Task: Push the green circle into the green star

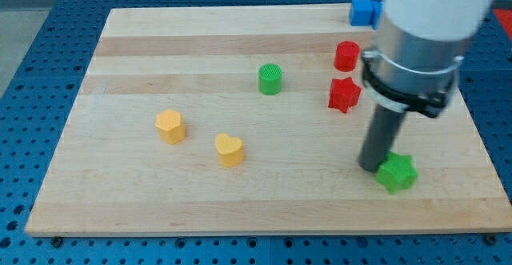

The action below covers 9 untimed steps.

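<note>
My tip (pixel 370 167) rests on the board (pixel 144 209) near the view's lower right, right beside the green star (pixel 397 173), which lies at its right and slightly lower; whether the two actually touch I cannot tell. The rod carries no pincer, so there is nothing to be apart, together or clamped on anything. Above the tip the dark rod rises into a black collar and the wide white arm, which covers part of the view's upper right. Up from the tip, the red star (pixel 344 94) sits just left of the rod's upper part, and the red circle (pixel 346 56) stands close above that star, a narrow gap between them. Farther up, at the board's top edge, a blue block (pixel 362 13) shows beside the arm; its shape is partly hidden. The green circle (pixel 270 79) stands upright well to the left of the red pair, near the board's middle, and far from the green star, up and to the left of it. Farther left and lower, a yellow heart (pixel 229 149) lies left of centre, with a yellow block (pixel 170 126), roughly hexagonal, near it on its upper left.
</note>
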Each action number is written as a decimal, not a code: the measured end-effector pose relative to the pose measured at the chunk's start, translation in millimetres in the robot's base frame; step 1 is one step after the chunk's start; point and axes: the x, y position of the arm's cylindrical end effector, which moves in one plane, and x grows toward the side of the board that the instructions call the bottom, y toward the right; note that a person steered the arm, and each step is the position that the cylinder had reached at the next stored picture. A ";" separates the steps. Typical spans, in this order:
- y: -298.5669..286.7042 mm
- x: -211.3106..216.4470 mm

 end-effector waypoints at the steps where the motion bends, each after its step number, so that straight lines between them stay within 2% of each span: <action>1: 16.6 21.2; 2: 11.1 18.4; 5: -146.6 -74.6; 7: -133.3 -175.7; 8: -133.5 -191.2; 9: -180.2 -191.2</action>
